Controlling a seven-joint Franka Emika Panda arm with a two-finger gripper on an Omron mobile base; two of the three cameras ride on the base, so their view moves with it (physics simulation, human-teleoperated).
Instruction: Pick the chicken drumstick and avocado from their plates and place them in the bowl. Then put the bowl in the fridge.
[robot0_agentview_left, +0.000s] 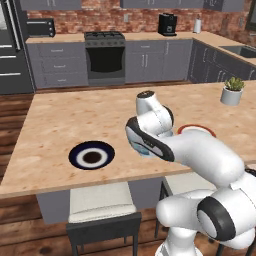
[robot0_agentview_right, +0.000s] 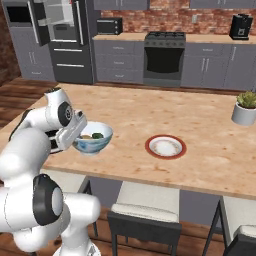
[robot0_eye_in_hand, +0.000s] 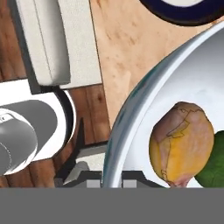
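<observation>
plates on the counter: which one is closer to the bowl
The navy plate, just past the bowl's rim; the red-rimmed plate lies farther off.

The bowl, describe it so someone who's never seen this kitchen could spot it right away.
Start at the long wooden island counter. At its near edge, beside the white arm, the end effector grips the rim of the bowl. It's glossy, pale blue-white and deep, holding a chicken drumstick and an avocado, unlike the flat plates.

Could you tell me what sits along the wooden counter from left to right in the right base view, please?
The gripper, shut on the bowl's rim → bowl holding drumstick and avocado → red-rimmed plate → potted plant.
</observation>
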